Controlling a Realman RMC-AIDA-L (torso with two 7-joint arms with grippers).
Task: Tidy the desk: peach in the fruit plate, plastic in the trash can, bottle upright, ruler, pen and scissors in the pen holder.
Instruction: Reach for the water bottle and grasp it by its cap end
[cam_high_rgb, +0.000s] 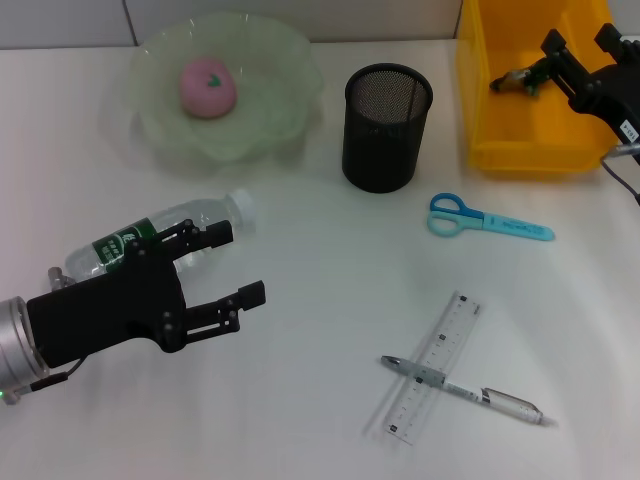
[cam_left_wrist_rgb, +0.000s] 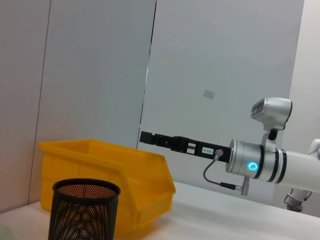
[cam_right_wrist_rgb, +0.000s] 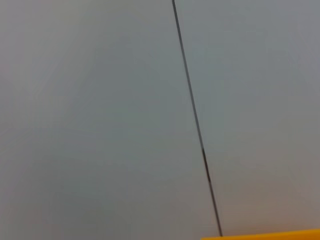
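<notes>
The left tool (cam_high_rgb: 240, 262), fingers spread, hovers beside the lying clear plastic bottle (cam_high_rgb: 190, 222), while the right tool (cam_high_rgb: 578, 47), fingers apart, hangs over the yellow plastic bin (cam_high_rgb: 520, 150).

Pink peach (cam_high_rgb: 207, 87), yellow bin (cam_high_rgb: 520, 150), blk holder (cam_high_rgb: 385, 128).

- Head camera looked steeply down on the desk (cam_high_rgb: 300, 300).
- Left wrist camera sat low, facing level; it shared the bin (cam_left_wrist_rgb: 125, 170) and holder (cam_left_wrist_rgb: 85, 210).
- Right wrist camera faced the wall (cam_right_wrist_rgb: 100, 120).
</notes>
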